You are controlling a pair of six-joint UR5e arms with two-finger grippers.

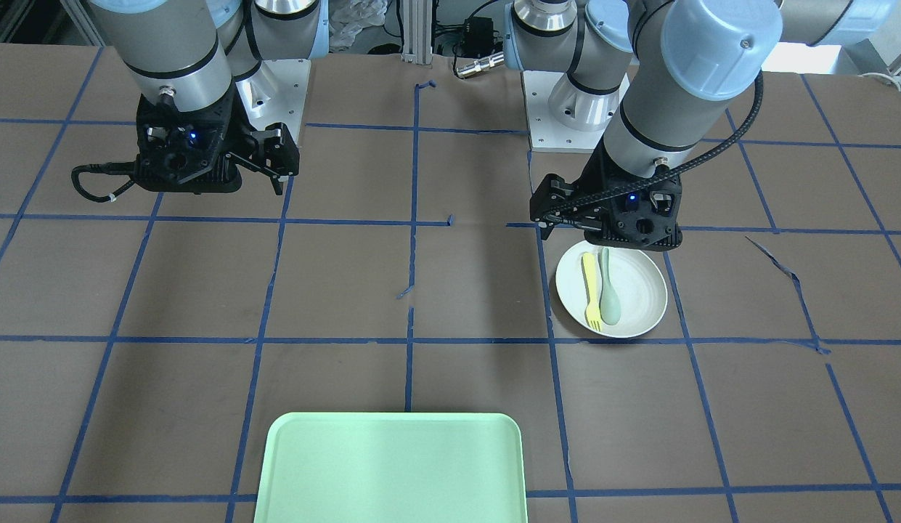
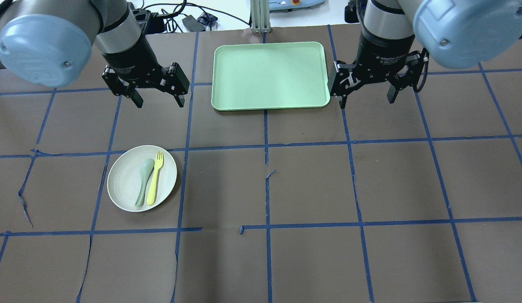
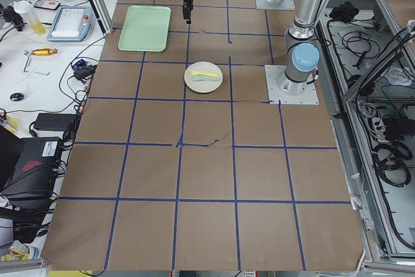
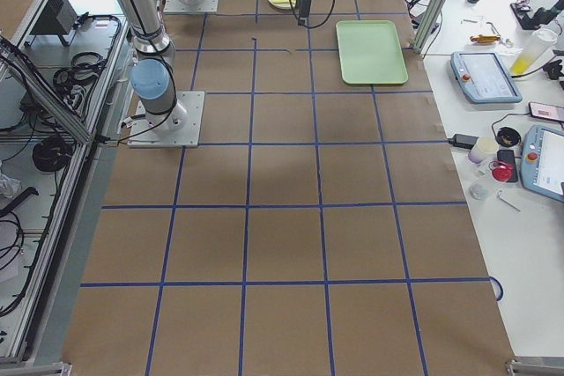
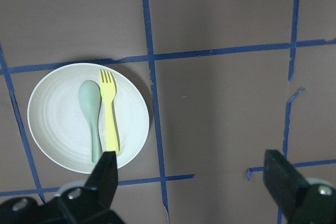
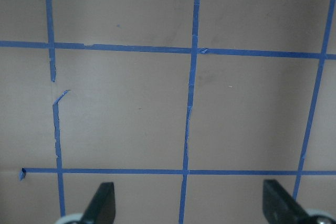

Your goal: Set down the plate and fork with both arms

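Observation:
The off-white plate [image 2: 123,187] lies on the table's left half, with the yellow fork [image 2: 155,179] and a grey-green spoon [image 2: 143,181] side by side in it. My left gripper [image 2: 160,100] is open and empty, held high above the table to the right of the plate. In the left wrist view the plate [image 5: 55,121] and fork [image 5: 109,114] lie left of and ahead of its open fingers [image 5: 107,169]. My right gripper [image 2: 366,100] is open and empty, to the right of the mint-green tray [image 2: 269,75]. The right wrist view shows only bare table.
The tray lies at the far middle of the table, between the two grippers, with nothing in it. Blue tape lines grid the brown table cover, with a few torn spots. Both arm bases stand at the robot's edge [image 1: 566,131].

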